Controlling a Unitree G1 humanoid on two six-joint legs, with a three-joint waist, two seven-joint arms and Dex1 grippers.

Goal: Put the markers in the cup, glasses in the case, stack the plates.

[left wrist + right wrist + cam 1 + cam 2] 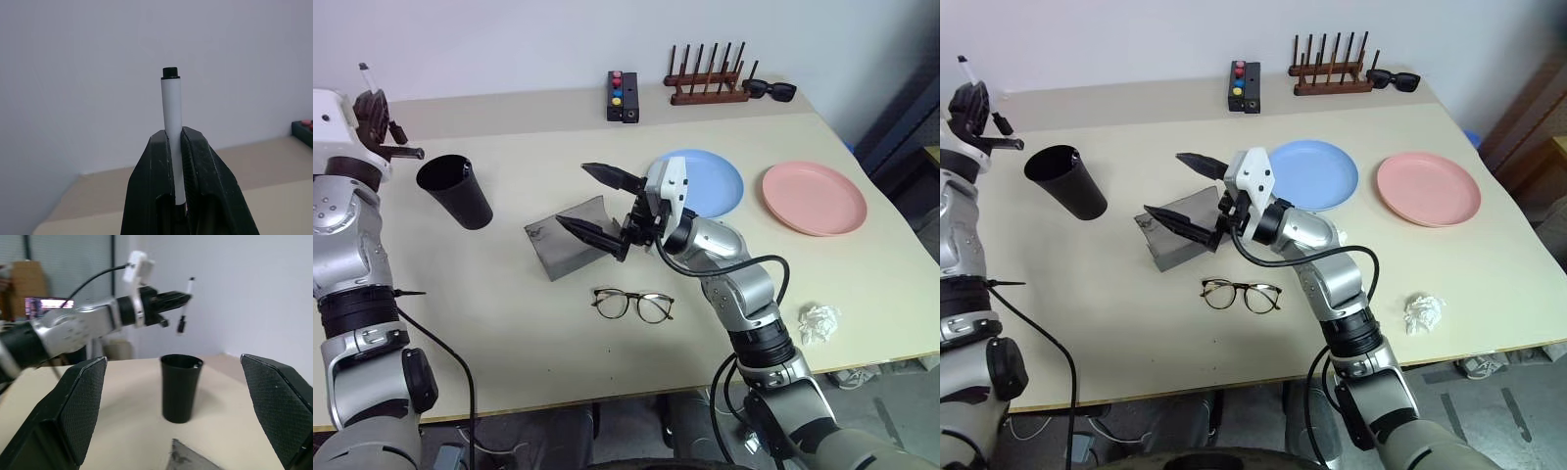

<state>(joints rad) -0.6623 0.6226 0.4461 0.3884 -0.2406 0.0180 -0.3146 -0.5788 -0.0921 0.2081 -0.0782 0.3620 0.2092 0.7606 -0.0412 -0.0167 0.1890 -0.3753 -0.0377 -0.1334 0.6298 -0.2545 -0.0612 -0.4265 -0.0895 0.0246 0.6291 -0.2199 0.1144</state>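
Cup (456, 191): black, tapered, upright, contents not discernible. Marker (172, 132): white barrel, black ends, pinched in my left gripper (177, 147). My right gripper (597, 204): spread wide.

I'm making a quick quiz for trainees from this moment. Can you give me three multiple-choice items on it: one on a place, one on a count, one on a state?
1. Where do the glasses lie?
A. inside the case
B. on the table in front of the case
C. on the blue plate

2. How many plates are on the table?
A. one
B. two
C. three

3. What is the left gripper doing?
A. gripping the marker
B. standing open and empty
C. gripping the cup

Answers:
1 B: the glasses rest on the bare table, nearer the robot than the grey case.
2 B: a blue plate and a pink plate lie side by side, unstacked.
3 A: its fingers are closed on the white marker, above the black cup.
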